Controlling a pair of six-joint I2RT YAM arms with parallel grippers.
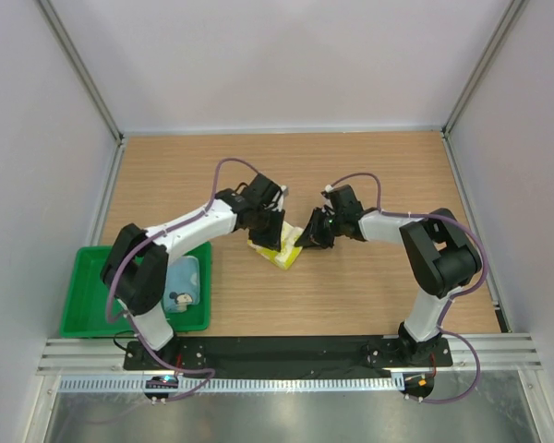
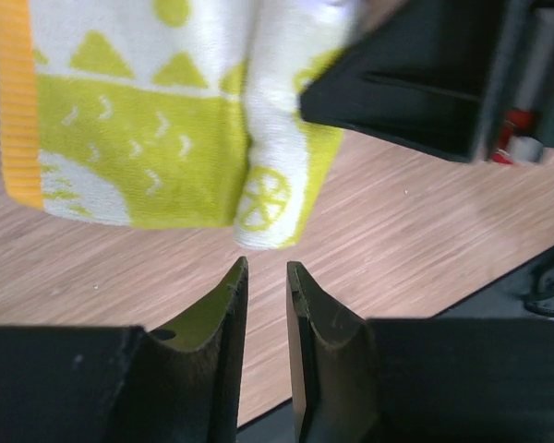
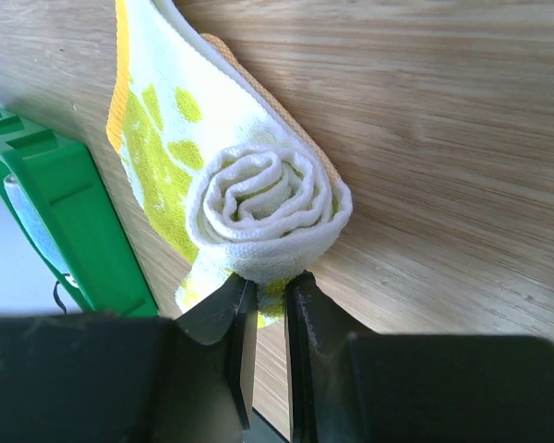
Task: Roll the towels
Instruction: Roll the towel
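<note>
I count two towels. The yellow towel (image 1: 279,251) lies near the middle of the bench (image 1: 369,166), partly rolled with the rest flat. The blue towel (image 1: 185,281) sits in the one green tray (image 1: 92,323) at the near left corner. My right fingers (image 3: 316,323), almost closed, pinch the roll's lower edge at their tips. My left fingers (image 2: 323,332), a narrow gap apart, hold nothing just short of the roll's end.

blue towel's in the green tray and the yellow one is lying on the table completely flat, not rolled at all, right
Not quite. The blue towel is in the green tray and the yellow towel is on the table, but it is not completely flat. The right wrist view shows one end wound into a spiral roll, with the rest lying flat.
</note>
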